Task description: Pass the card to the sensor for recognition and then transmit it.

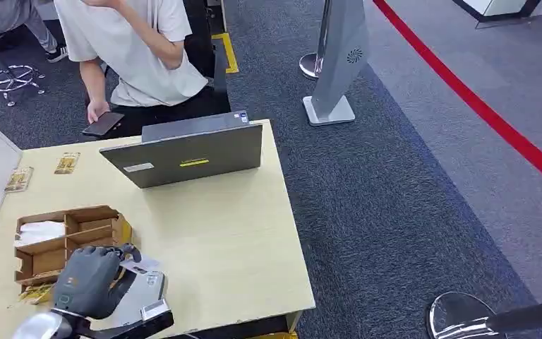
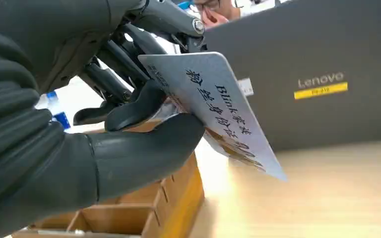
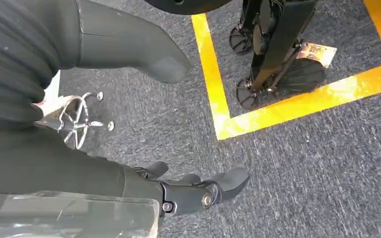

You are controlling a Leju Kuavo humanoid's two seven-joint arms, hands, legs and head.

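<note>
Pale wooden table (image 1: 233, 240) across the left half of the head view, grey carpet beyond it from 12 to 5 o'clock with a red floor line running toward 3 o'clock. At 12 o'clock on the table, a grey Lenovo laptop (image 1: 187, 154) with its lid back toward the robot; behind it, a seated person (image 1: 137, 53) in a white shirt holding a dark phone. At 9 o'clock, a brown cardboard organiser (image 1: 67, 236) split into compartments, white paper in 1 of them. At 7 o'clock, the left hand (image 1: 88, 279) raised just over the near table edge, beside the organiser and above a small grey device (image 1: 145, 289), probably the sensor, though too hidden to confirm. In the left wrist view, the card (image 2: 213, 106), white with printed Chinese characters, pinched between thumb and fingers, tilted, clear of the table, with the laptop lid behind. The right hand (image 3: 178, 193) hanging over carpet by a yellow floor line, fingers loosely apart, nothing in it. By judgement, pickup done and the card close to the reader; recognition itself not confirmable from here; handing the card on not yet done.
</note>
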